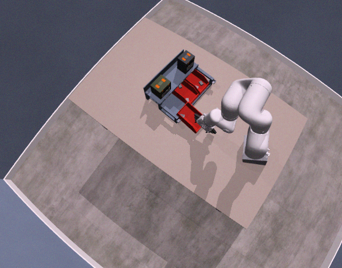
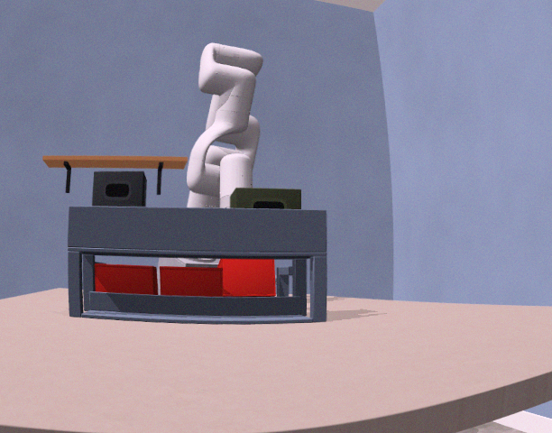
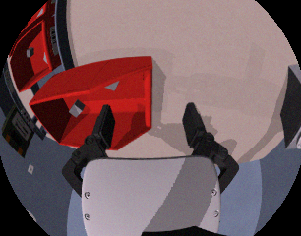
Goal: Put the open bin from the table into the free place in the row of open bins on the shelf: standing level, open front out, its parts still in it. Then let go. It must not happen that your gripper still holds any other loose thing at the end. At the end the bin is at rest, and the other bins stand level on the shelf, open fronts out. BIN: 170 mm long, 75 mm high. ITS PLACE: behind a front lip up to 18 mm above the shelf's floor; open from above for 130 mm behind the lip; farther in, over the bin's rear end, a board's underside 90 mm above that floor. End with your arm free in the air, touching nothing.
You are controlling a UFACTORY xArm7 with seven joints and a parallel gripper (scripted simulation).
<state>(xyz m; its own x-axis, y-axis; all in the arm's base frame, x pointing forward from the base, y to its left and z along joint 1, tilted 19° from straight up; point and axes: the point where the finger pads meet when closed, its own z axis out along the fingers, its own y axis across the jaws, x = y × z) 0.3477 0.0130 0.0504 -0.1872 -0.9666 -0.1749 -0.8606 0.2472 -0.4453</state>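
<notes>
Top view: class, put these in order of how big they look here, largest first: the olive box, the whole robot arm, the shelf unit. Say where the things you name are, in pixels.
1. The robot arm (image 1: 256,115)
2. The shelf unit (image 1: 173,75)
3. The olive box (image 1: 161,85)

The arm rises toward the camera, which may enlarge it, but this ranks only how they look.

Here at the open gripper (image 1: 205,124) (image 3: 148,111), one jaw reaches over the loose red open-front bin (image 1: 190,116) (image 2: 248,277) (image 3: 133,105), the other over the tan flat table (image 1: 165,149) (image 2: 267,363) (image 3: 214,64). Beyond the bin from the jaws stands the slate-blue boxy shelf (image 1: 169,111) (image 2: 197,228) (image 3: 64,34). Two red open-front shelf bins sit side by side there; a dark box (image 1: 186,61) (image 2: 120,188) and an olive box (image 1: 160,85) (image 2: 267,197) rest on top, farther from the jaws.
</notes>
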